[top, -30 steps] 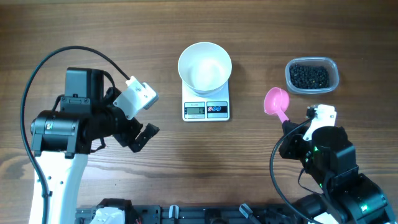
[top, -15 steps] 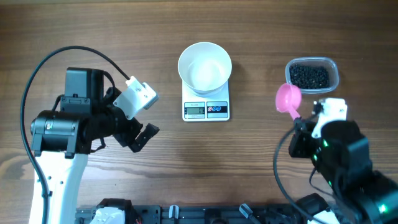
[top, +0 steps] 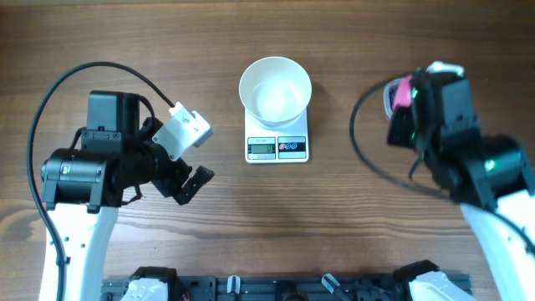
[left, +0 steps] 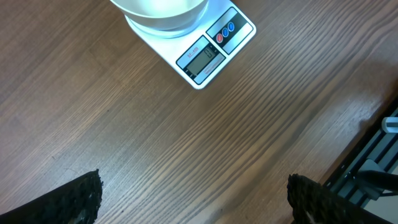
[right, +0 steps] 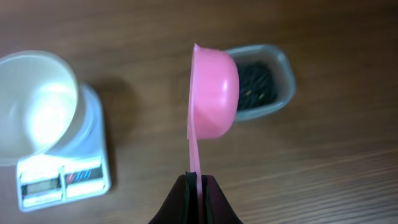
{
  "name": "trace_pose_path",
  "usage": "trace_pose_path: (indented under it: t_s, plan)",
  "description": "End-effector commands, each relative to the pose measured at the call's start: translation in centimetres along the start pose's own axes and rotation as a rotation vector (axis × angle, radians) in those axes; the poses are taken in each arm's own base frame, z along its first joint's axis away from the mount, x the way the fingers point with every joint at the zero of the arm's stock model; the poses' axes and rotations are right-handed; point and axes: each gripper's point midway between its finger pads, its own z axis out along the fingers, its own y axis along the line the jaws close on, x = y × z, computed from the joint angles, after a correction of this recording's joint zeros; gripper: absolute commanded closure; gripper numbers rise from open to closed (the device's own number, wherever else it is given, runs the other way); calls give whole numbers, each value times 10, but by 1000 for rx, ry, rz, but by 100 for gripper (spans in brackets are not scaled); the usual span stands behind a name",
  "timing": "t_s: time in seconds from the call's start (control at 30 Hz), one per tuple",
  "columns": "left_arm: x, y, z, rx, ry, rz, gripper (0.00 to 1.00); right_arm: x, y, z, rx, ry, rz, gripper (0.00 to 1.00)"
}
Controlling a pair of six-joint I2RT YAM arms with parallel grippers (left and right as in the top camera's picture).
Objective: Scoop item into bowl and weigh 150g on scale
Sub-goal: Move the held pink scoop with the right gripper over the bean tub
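The left end effector (left: 196, 208) hangs over bare worktop (top: 251, 242) with its fingers spread as wide as they go and nothing between them. Ahead of it, and apart from it, the white bowl (top: 275, 90) sits on the scale (top: 277, 147), with the display and buttons on the edge nearer the fingers (the reading is too small to make out). The bowl looks empty, so by my judgement the weighing has not yet started.

The right end effector (right: 198, 186) is closed tight on the handle of a pink scoop (right: 214, 93). The scoop's long axis runs straight out from the fingers. Its cup is turned on edge, open face to the left and rounded back to the right.

Just beyond the cup, ahead and a little right of this end effector, lies the clear tub (right: 283, 78) with the black beans (right: 256, 87) in it, partly hidden behind the scoop. The tub's long side runs across the scoop's line rather than along it.

The coming move turns on that relation. The right arm is much the nearer, since the beans are directly off the scoop's tip, while bowl and scale lie ahead and well to its left. The cup likely needs rolling mouth-first toward the heap to dig in.
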Motion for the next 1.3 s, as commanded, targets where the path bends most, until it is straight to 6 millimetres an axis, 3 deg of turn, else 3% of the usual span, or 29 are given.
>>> trace_pose_path:
  t_s: [0.0, 0.4, 1.03, 1.27]
  plan:
    - [-4, -2, -4, 5, -26, -4, 0, -35, -18, -3, 65, -52, -17, 96]
    - [-4, -2, -4, 5, -26, -4, 0, -38, -53, 68, 220, 97, -29, 96]
    - [-4, -2, -4, 5, -26, -4, 0, -30, -62, 120, 243, 196, -5, 96]
    - [-4, -2, -4, 5, -26, -4, 0, -22, -61, 135, 237, 245, -87, 96]
